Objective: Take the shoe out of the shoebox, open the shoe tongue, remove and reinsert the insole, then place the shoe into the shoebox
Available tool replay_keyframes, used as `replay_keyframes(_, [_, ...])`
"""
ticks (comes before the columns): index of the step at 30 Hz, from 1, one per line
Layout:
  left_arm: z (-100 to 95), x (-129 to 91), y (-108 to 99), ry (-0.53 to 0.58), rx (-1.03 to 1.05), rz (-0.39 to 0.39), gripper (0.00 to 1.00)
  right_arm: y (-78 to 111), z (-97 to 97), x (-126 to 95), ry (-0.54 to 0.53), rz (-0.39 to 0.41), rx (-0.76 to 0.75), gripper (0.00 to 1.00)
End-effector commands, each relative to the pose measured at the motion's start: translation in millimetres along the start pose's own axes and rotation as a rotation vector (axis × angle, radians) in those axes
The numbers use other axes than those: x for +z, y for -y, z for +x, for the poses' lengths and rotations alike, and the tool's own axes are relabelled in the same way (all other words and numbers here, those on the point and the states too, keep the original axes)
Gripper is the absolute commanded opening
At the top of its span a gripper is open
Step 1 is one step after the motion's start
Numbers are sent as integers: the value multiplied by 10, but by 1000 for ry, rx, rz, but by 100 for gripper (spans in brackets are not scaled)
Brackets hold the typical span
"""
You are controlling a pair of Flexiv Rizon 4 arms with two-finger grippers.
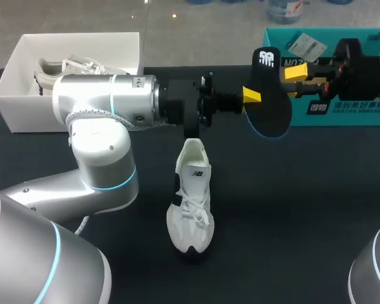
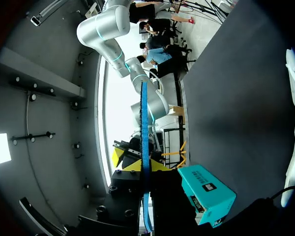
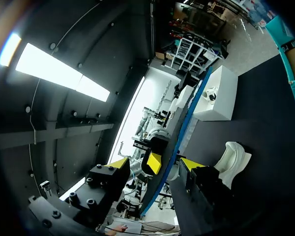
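Closest to the camera is your left arm [image 1: 101, 158], elbow bent up front and forearm running level across the bench [image 1: 304, 209]. Its tool [image 1: 251, 95] looks pinched shut on one edge of the black insole [image 1: 270, 107], so the insole hangs in the air just past the heel of the white shoe [image 1: 191, 202].

Your right arm [image 1: 367, 76] comes in level from the other side. Going by the right wrist view, its tool [image 1: 296, 73] straddles the insole's far edge with the fingers apart, not clamping.

Progress-wise I'd call it roughly halfway. The shoe is out and standing upright on the bench, and the insole is out too. Can't judge the tongue from here. You've got the insole to put back in, then the shoe goes into the white shoebox [image 1: 12, 107], where a second shoe [image 1: 57, 69] already sits.
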State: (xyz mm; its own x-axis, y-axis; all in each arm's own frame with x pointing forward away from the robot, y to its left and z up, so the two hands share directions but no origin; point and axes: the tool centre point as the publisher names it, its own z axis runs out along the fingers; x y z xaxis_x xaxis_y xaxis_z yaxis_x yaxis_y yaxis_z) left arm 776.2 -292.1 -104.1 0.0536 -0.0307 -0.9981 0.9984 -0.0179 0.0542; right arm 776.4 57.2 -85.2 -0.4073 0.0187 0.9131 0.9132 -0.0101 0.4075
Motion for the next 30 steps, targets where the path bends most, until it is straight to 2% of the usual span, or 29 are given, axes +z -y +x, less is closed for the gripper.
replay_keyframes(1, [-11, -182, 48, -10, -1, -12, 0, 230, 91, -148, 17, -28, 15, 100])
replay_keyframes(6, [-20, -290, 29, -16, -3, -29, 0, 445, 106, -243, 30, -11, 57, 100])
replay_keyframes(10, [-23, -349, 12, -21, 2, -44, 0, 669, 105, -284, 27, 14, 163, 100])
replay_keyframes(13, [-21, -372, 21, -24, 3, -49, 0, 779, 93, -348, 71, 15, 208, 100])
replay_keyframes(27, [-47, -404, 112, -38, -15, -39, 0, 786, 106, -371, 87, 17, 207, 100])
replay_keyframes(28, [-51, -408, 113, -39, -17, -39, 0, 785, 68, -355, 94, 24, 250, 100])
replay_keyframes(30, [-60, -419, 122, -44, -22, -37, 0, 773, 20, -332, 90, 50, 237, 100])
